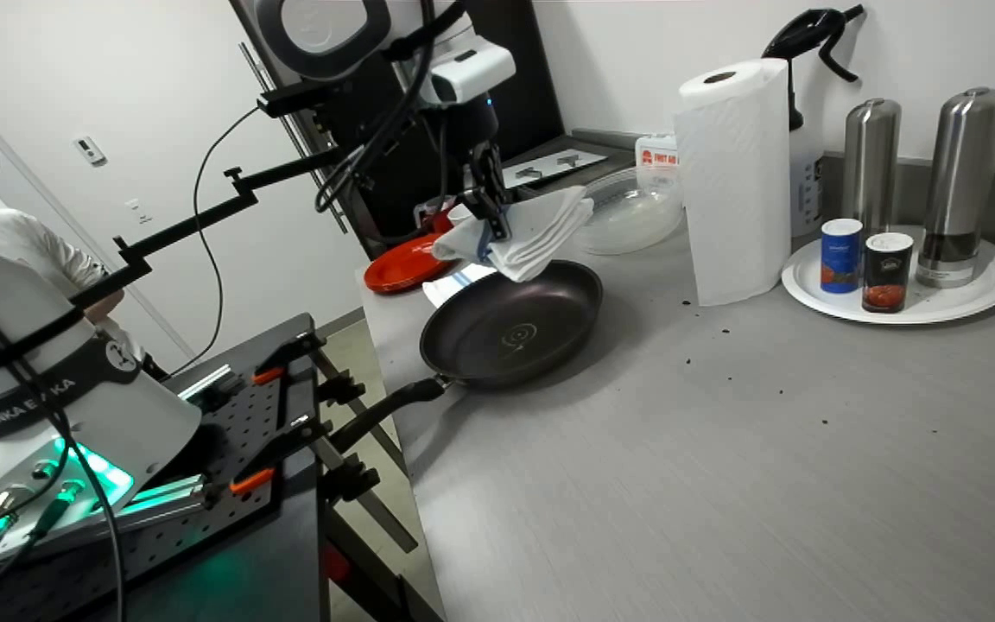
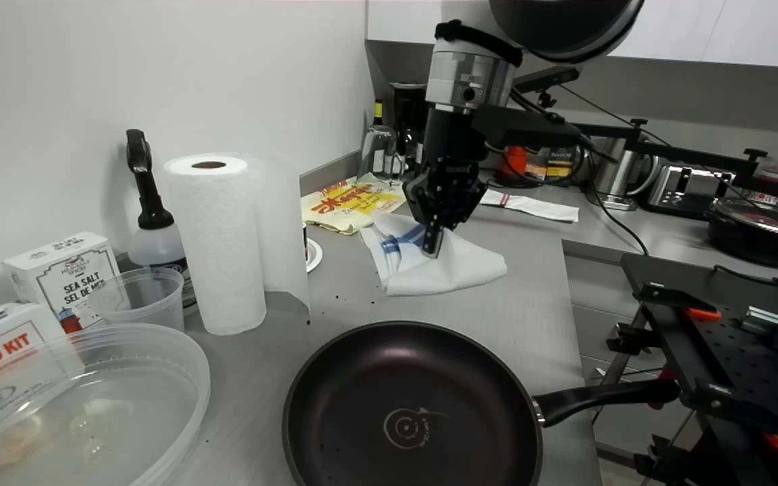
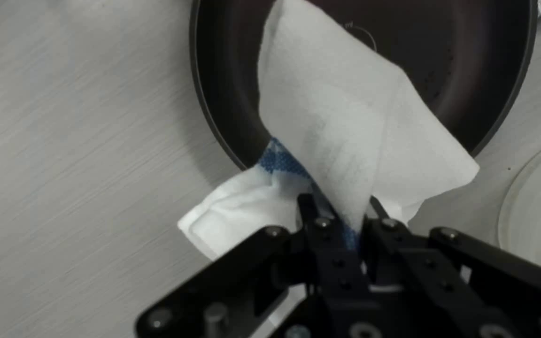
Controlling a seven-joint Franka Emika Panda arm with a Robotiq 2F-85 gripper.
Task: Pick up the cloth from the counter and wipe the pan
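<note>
The cloth [image 1: 541,233] is white with blue stripes. My gripper [image 1: 497,229] is shut on it and holds it raised; it droops on both sides of the fingers. In an exterior view the cloth [image 2: 456,266] hangs from the gripper [image 2: 432,246]. The dark round pan [image 1: 510,337] sits on the grey counter [image 1: 679,484], its black handle past the counter's edge; it also shows in an exterior view [image 2: 416,378]. In the wrist view the cloth [image 3: 327,98], pinched between the fingertips [image 3: 341,209], hides part of the pan [image 3: 439,56] and its rim.
A paper towel roll [image 1: 735,199] and a clear plastic bowl [image 1: 631,216] stand near the pan. A white plate [image 1: 903,318] bears shakers and mills. A red plate [image 1: 407,266] and another white cloth with blue stripes [image 1: 460,282] lie beyond the pan. Dark crumbs dot the counter.
</note>
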